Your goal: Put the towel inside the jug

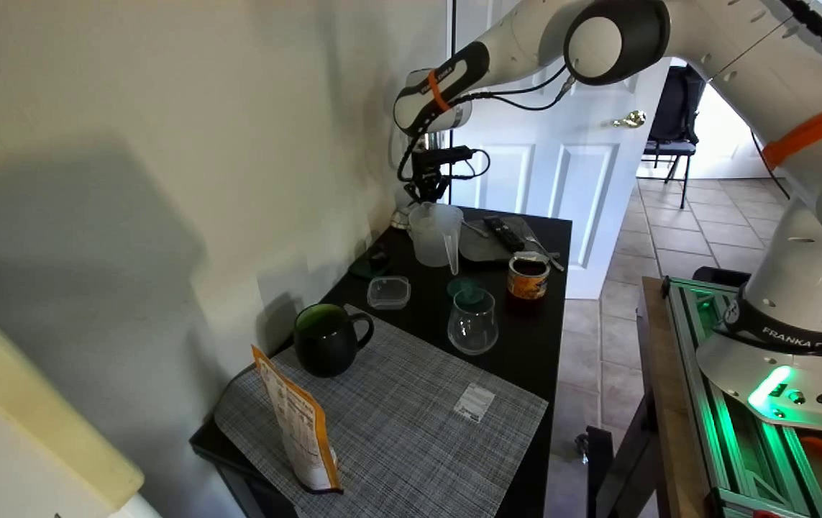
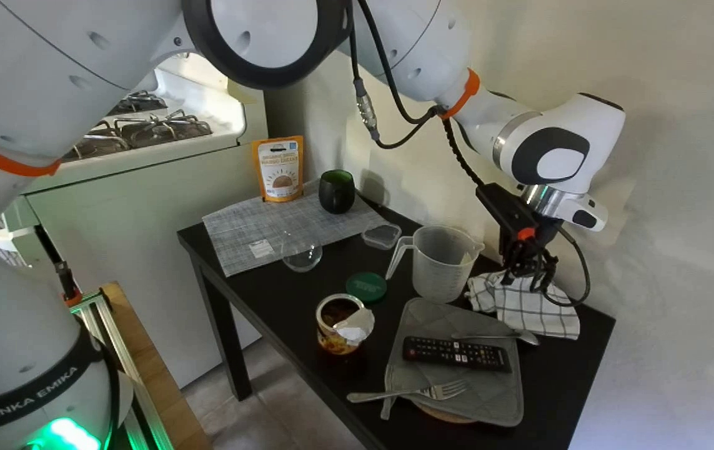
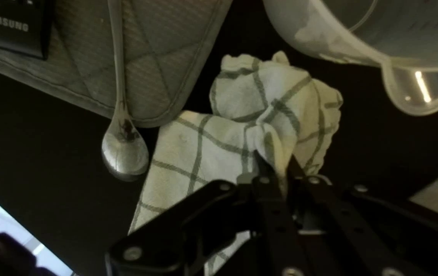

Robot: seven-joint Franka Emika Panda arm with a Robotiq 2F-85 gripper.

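Now we are holding the black two-fingered gripper [image 3: 277,163] low over the white cloth towel with dark grid lines [image 3: 222,153], its fingers standing nearly together with one raised fold pinched between them. The rest is lying beneath and around the fingertips on the black table [image 2: 556,375], outside the translucent plastic jug with a handle [image 2: 441,265], which is standing beside the gripper, spout pointing its way.

We are probably doing best by lifting straight up, testing whether that small pinch is holding, then raising until the loose end is clearing the rim before crossing. Over the jug's mouth, we are wanting to lower the bunch well in before letting go, so no corner is draping over the spout.

For room, we are having the pale wall [image 2: 675,250] close beside the gripper and the table's edge near it, away from the jug. A shiny metal spoon [image 3: 123,151] is lying just beside the towel, its handle on a grey quilted pad [image 3: 153,50]; a trailing end could be catching it.
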